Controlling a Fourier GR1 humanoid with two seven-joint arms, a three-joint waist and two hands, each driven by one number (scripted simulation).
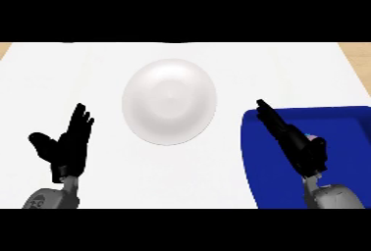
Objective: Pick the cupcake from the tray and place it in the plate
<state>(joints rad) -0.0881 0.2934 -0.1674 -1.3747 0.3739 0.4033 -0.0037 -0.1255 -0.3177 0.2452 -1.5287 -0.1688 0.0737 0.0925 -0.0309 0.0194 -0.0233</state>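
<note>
Left hand parked lower left, fingers straight, thumb splayed, holding nothing; idle, out of way. Right hand over blue tray, fingers straight, pressed together, edge-on; probably lining up grasp, nothing pinched. Cupcake in tray beside right thumb, mostly hidden by hand, only pink-teal sliver showing; contact unclear. Tray cut off right and bottom. White plate farther up desk, apart from tray, drop spot.
</note>
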